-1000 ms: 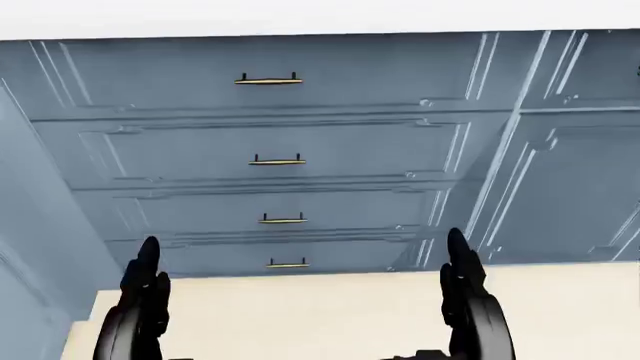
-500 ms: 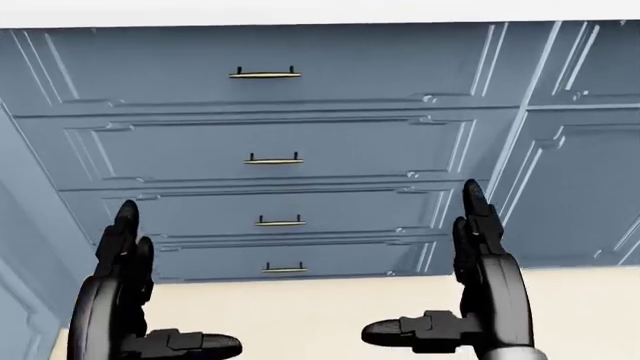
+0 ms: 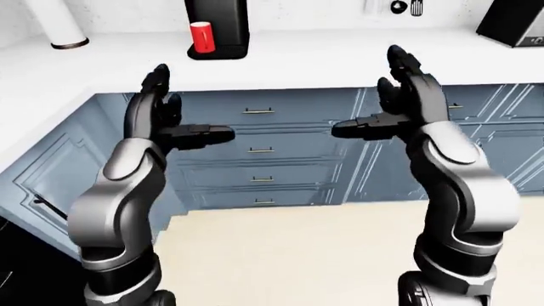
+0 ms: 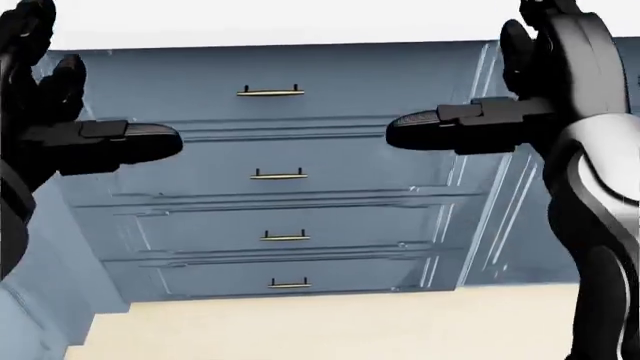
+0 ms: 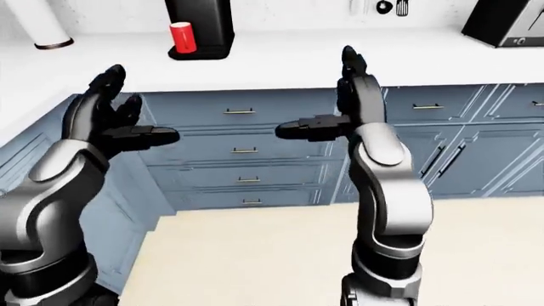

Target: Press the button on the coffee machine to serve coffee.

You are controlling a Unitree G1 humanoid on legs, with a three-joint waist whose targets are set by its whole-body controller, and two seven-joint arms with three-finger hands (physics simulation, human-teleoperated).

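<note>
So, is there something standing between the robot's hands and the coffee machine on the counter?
Nothing visible blocks the way. The coffee machine stands on the white counter with a red cup at its base. Both the left hand and right hand are open, raised before the blue drawers, apart from it.

No lettering to read anywhere: the black coffee machine (image 3: 217,27) on the white countertop (image 3: 323,60) shows a plain face, the red cup (image 3: 201,36) at its base carries no label, and the blue-grey drawer fronts (image 4: 275,150) bear only brass handles. The dark appliance (image 3: 514,22) at top right shows no legible marks.
</note>
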